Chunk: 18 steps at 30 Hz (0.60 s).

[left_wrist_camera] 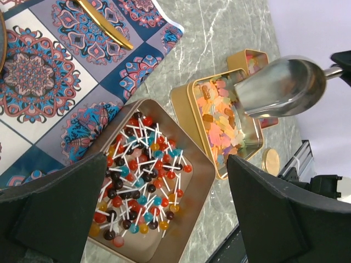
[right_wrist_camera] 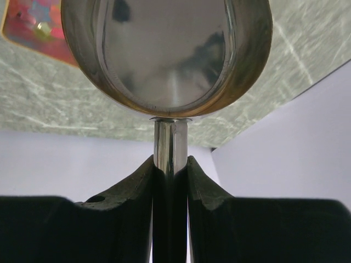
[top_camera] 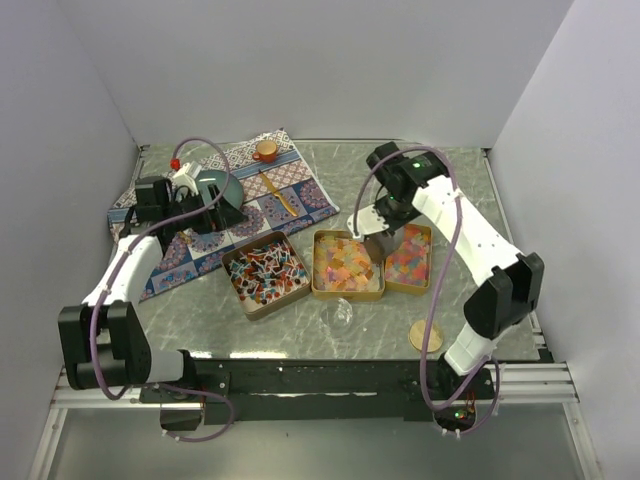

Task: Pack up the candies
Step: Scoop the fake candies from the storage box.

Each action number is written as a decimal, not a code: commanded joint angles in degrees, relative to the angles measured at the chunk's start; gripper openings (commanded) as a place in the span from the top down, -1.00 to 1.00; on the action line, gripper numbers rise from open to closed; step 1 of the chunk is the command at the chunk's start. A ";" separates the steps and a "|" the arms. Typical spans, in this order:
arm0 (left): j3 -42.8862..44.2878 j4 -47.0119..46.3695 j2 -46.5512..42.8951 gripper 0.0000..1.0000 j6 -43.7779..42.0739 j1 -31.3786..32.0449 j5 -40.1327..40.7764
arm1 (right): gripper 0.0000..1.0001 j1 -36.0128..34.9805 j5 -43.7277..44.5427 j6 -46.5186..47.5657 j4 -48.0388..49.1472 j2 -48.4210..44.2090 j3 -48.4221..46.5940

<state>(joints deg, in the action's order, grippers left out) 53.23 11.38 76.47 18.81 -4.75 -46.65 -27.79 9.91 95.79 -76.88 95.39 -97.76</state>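
Observation:
Three sorts of candies lie in three gold tins: red-white-black lollipops (top_camera: 265,272) on the left, pale yellow-orange squares (top_camera: 346,264) in the middle, bright pink-orange pieces (top_camera: 408,257) on the right. My right gripper (top_camera: 380,226) is shut on the handle (right_wrist_camera: 170,139) of a steel scoop (top_camera: 377,246), held just above the middle and right tins. No candy shows in the scoop (left_wrist_camera: 277,87). My left gripper (top_camera: 205,208) is open and empty over the patterned cloth; in its wrist view (left_wrist_camera: 164,170) the lollipops (left_wrist_camera: 140,175) show between its fingers.
A patterned cloth (top_camera: 290,185) at back left carries a dark bowl (top_camera: 220,188), a small orange cup (top_camera: 266,150) and a gold utensil (top_camera: 278,192). A cork disc (top_camera: 425,335) lies near the front right. A small clear object (top_camera: 340,312) sits before the middle tin.

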 commanded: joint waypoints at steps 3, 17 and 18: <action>-1.82 -1.18 -3.78 -0.96 -2.02 -0.69 0.51 | 1.00 -2.88 4.83 -2.36 -5.82 3.92 -1.66; -0.32 -2.41 -0.71 -0.95 -0.88 -1.84 -0.81 | 1.00 -4.46 9.87 -8.33 -3.80 6.82 5.10; -0.15 -2.32 -0.44 -0.95 -0.88 -1.84 -0.81 | 1.00 -4.64 9.60 -8.51 -3.37 6.91 5.81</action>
<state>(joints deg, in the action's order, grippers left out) 51.64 10.96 75.16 18.17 -6.02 -46.63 -31.68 17.89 88.05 -75.96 101.82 -95.74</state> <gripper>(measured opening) 0.977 0.306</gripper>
